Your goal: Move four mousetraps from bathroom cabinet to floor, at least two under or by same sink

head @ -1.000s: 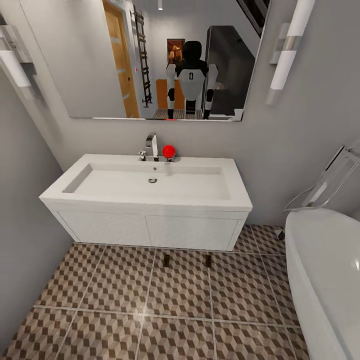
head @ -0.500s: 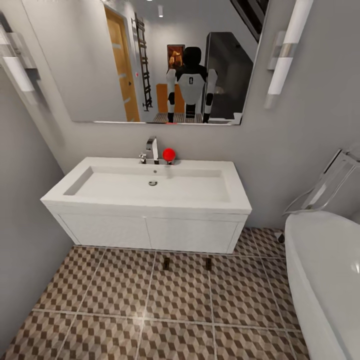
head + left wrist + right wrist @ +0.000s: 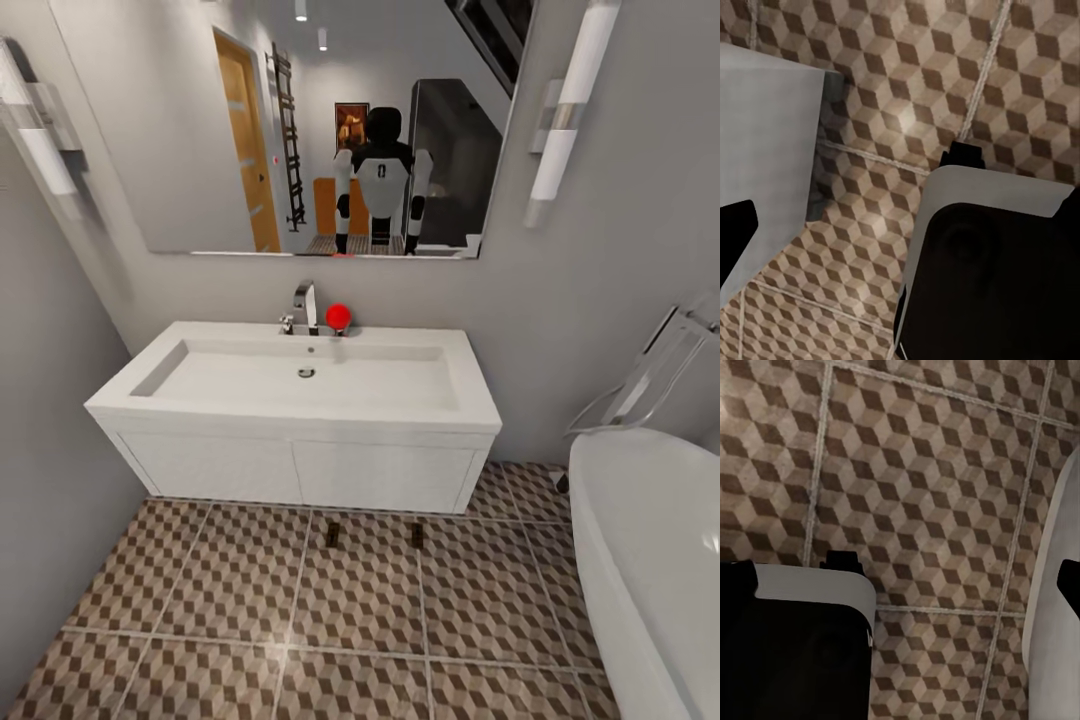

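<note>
Pincer states cannot be told: the left wrist view shows a black fingertip (image 3: 736,225) at the frame edge beside grey and black robot body panels, and the right wrist view shows black finger parts (image 3: 735,577) at both edges, but neither pincer appears whole enough to judge whether it is spread or pressed together. Both wrist cameras look down on the bathroom floor (image 3: 922,472), square tiles printed with a brown, beige and white cube pattern and pale grout lines.

From the head view, the same patterned floor (image 3: 210,600) runs across the lower part of the room. Two tiny flat dark-brown mousetraps lie on it just in front of the white vanity, one (image 3: 333,537) towards the left and the other (image 3: 417,535) towards the right, apart from each other and directly beside the unit. Above them sits the wide white rectangular shallow sink (image 3: 300,380) with a chrome tap (image 3: 304,303) at its back edge and a small red ball (image 3: 338,317) next to the tap. A large wall mirror (image 3: 200,150) hangs over the sink, reflecting the black-and-white robot, an orange door and an orange-brown cabinet behind it. Tubular white wall lamps (image 3: 560,130) flank the mirror. A white oval bathtub (image 3: 650,560) fills the right corner against grey walls.
</note>
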`<state>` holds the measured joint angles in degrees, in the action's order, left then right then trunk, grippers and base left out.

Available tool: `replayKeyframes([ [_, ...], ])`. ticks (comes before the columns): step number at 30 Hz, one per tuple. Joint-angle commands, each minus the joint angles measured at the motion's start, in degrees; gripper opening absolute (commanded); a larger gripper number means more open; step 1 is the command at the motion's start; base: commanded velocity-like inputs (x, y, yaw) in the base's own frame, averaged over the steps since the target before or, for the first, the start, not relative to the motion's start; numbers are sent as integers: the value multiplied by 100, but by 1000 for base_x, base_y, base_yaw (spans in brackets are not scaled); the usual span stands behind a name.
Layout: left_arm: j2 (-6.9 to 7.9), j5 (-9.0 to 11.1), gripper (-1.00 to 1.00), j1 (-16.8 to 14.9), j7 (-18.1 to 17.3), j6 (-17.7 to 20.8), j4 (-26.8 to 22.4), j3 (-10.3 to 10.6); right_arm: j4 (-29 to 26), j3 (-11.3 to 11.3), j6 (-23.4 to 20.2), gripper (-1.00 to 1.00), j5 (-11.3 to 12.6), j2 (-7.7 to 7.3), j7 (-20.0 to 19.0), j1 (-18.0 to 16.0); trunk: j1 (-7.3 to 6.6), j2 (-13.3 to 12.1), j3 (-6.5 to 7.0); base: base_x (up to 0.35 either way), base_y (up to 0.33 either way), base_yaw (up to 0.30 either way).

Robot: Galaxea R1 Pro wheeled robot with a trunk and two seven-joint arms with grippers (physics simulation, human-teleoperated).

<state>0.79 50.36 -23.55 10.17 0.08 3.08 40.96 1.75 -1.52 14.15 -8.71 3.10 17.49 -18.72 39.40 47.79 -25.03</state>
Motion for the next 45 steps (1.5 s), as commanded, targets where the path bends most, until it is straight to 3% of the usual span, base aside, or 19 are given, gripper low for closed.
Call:
replayKeyframes([
  [1, 0, 0, 100, 0, 1, -2, 0, 0, 0, 1, 0, 100, 0, 1, 0, 0, 0, 0, 10, 0, 0, 0],
  [45, 1, 0, 100, 0, -4, -2, 0, 0, 1, -3, -18, 100, -15, 5, 0, 0, 0, 0, 412, 0, 0, 0],
])
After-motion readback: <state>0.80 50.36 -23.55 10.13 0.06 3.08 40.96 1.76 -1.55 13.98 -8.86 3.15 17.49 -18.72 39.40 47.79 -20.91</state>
